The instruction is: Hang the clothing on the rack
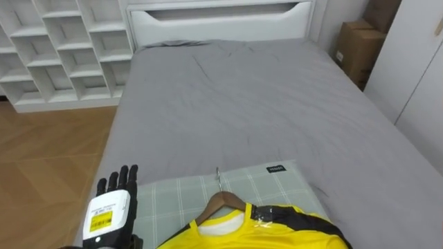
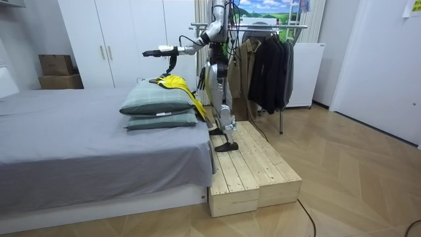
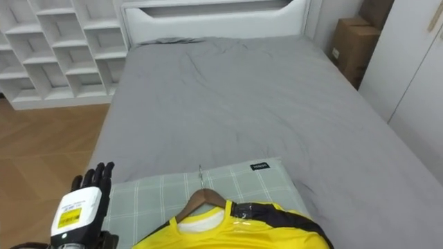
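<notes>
Yellow cloth with black panels sits at the bottom centre of the left eye view: the shirt [image 1: 277, 232] lies on its wooden hanger [image 1: 220, 202], and the hanger's metal hook points up the frame toward the headboard [image 1: 221, 21]. Shirt and hanger rest on a pale green checked pillow [image 1: 173, 200] at the near end of the grey bed [image 1: 256, 104], which runs up the middle of the frame.

The left hand [image 1: 114, 197] is at the lower left, back toward the camera and fingers straight and slightly spread, holding nothing. It hovers over the pillow's left edge, apart from the hanger.

White cubby shelves [image 1: 62, 48] stand at the upper left, a cardboard box [image 1: 358, 48] at the upper right, and white wardrobe doors [image 1: 415, 69] run down the right edge.

In the room view the robot stands upright on a low wooden platform [image 2: 253, 168] at the bed's end, one arm stretched level over two stacked pillows (the shirt lies on the top one). Under that arm a dark shape, apparently the right hand [image 2: 172, 64], hangs toward the shirt; I cannot tell how it is set. Behind the robot, at upper centre, a clothes rack [image 2: 263, 62] holds dark garments.
</notes>
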Robot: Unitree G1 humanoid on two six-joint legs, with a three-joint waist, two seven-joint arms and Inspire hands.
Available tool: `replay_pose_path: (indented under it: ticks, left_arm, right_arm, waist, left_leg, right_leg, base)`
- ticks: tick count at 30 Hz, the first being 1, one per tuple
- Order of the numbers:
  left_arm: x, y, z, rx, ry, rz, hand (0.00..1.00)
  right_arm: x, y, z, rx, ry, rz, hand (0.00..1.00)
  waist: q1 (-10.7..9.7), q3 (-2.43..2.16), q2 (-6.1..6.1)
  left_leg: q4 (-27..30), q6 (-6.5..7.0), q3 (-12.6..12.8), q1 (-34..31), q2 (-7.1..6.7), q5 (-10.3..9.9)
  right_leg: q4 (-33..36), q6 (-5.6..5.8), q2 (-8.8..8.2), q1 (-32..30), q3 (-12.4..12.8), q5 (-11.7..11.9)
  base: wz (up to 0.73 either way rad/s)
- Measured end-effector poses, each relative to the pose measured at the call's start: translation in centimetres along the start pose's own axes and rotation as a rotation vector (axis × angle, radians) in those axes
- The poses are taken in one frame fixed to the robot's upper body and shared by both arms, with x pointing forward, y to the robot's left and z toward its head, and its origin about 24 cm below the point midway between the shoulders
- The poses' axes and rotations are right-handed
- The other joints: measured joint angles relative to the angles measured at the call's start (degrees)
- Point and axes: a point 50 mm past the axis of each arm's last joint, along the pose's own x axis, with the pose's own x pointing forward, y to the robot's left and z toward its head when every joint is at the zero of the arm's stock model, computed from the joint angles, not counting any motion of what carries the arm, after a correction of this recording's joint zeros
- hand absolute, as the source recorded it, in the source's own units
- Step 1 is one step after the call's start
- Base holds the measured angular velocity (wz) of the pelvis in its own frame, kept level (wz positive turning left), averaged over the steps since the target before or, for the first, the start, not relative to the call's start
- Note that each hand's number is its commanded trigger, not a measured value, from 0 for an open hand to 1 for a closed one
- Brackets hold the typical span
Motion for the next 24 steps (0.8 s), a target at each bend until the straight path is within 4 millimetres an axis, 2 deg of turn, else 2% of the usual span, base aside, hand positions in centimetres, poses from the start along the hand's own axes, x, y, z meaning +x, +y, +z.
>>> replay_pose_path:
  ticks: [6, 16, 24]
  left_arm:
    - [0.3, -0.5, 0.1, -0.022, 0.027, -0.038, 0.0]
    - [1.5, -0.7, 2.7, -0.064, -0.046, -0.182, 0.0]
    - [0.7, -2.4, 2.8, -0.126, -0.015, -0.342, 0.0]
  right_arm:
    - [0.1, 0.2, 0.8, -0.026, -0.009, 0.001, 0.0]
    - [0.3, 0.5, 1.6, -0.055, -0.024, 0.007, 0.0]
    - [0.3, 0.7, 1.8, -0.08, -0.027, 0.014, 0.0]
  waist:
    - [-1.7, 0.14, 0.15]
    - [-2.7, 0.25, 0.01]
    - [-2.9, 0.35, -0.11]
  left_leg:
    - [0.1, 0.0, 0.0, -0.9, -0.01, 0.0]
    - [0.4, 0.04, 0.3, -2.2, 0.0, 0.1]
    - [0.3, 0.04, 0.9, -2.3, 0.02, 0.1]
  right_leg:
    - [0.0, -0.08, 0.01, -0.8, 0.0, 0.1]
    - [0.3, -0.07, -0.02, -2.3, 0.7, 0.1]
    - [0.3, -0.07, -0.02, -2.5, 0.8, 0.1]
  base:
    - [0.0]
    - [0.0]
    - [-0.01]
